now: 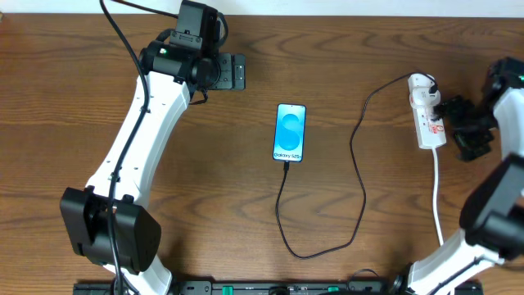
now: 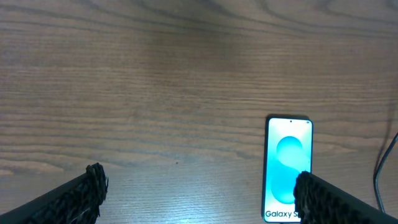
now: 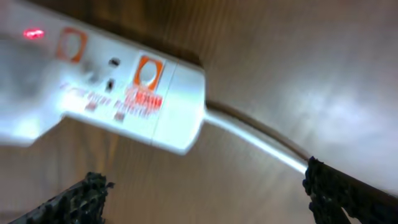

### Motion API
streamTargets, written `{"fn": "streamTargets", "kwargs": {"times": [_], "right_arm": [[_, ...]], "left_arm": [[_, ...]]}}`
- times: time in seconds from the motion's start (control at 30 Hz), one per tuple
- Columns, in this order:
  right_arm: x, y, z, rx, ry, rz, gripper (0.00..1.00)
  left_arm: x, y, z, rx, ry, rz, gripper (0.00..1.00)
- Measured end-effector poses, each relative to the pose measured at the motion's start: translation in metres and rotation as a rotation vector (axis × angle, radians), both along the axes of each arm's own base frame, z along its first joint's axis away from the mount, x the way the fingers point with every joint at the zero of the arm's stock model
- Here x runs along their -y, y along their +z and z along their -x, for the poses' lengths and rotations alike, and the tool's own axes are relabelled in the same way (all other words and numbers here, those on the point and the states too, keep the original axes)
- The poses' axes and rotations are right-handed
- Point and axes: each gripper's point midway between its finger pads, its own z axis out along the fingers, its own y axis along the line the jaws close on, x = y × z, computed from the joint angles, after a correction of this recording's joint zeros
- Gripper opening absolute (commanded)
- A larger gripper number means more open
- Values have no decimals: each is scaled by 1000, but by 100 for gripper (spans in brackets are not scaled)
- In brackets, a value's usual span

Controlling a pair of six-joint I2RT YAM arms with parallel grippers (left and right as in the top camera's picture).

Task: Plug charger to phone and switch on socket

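The slim rectangular smartphone with a bright blue screen and black edges [image 1: 291, 133] lies flat near the centre of the brown wooden table [image 1: 360, 33], screen up and lettering legible. The long, thin black charger cable [image 1: 360, 188] meets the phone's near short edge. From there it loops toward the near table edge, rises again on the right, and runs to the far end of the narrow white power strip with red markings [image 1: 426, 113].

The strip lies flat, well right of the phone. In the blurred right wrist view a small red light [image 3: 34, 33] glows on its body. The strip's thick white cord [image 1: 439, 197] leaves the near end and runs toward the base of the right arm.

The right gripper [image 3: 208, 186] sits just beside the strip on its right side, jaws spread wide with nothing between them. Contact with the strip cannot be determined.

The left gripper [image 2: 202, 193] is positioned far left of the phone, also spread wide and holding nothing. Bare wood lies between its fingertips [image 2: 93, 186].
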Motion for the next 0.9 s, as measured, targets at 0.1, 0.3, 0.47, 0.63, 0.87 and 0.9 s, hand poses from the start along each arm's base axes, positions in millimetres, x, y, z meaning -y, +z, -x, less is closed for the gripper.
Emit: {"fn": "streamTargets", "kwargs": {"times": [0.1, 0.3, 0.47, 0.63, 0.87, 0.9], "right_arm": [[-3, 37, 16, 27, 8, 38, 99], [-23, 94, 30, 133, 98, 116, 99], [-71, 115, 31, 253, 274, 181, 99], [-125, 124, 38, 404, 498, 284, 99], [-163, 112, 75, 466, 673, 347, 99], [-163, 112, 76, 468, 674, 348, 99]], "left_arm": [[0, 0, 0, 0, 0, 0, 97], [0, 0, 0, 0, 0, 0, 97], [0, 0, 0, 0, 0, 0, 98], [0, 0, 0, 0, 0, 0, 97], [0, 0, 0, 0, 0, 0, 98], [0, 0, 0, 0, 0, 0, 97]]}}
